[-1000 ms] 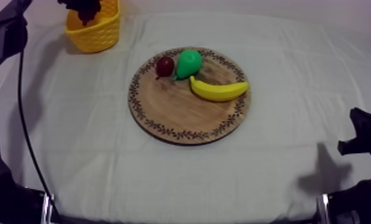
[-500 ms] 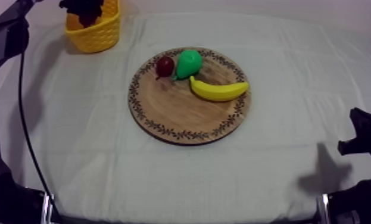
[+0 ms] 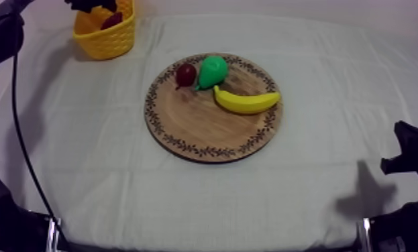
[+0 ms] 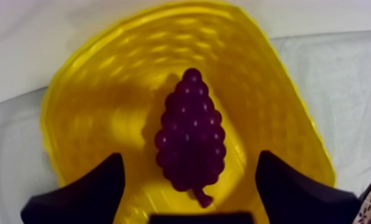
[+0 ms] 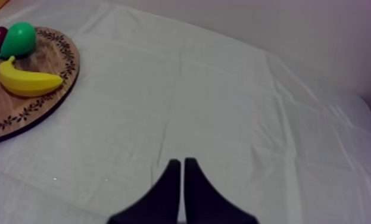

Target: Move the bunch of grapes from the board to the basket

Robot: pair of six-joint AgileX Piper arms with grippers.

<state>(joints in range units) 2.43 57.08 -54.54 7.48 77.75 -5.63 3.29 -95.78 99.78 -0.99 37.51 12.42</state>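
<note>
Grapes (image 4: 190,134) have dropped from the left gripper (image 4: 189,156), now spread wide above the basket (image 4: 104,89), and lie inside it: release looks done, next a clean lift away.

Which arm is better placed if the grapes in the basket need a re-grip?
Left: the left gripper, open, hangs right over the grapes in the yellow basket; the right gripper, shut, rests far from it.

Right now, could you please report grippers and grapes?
Left gripper open above yellow basket. Right gripper shut over cloth. Bunch of grapes lying in basket, not gripped. Nothing in the way.
</note>
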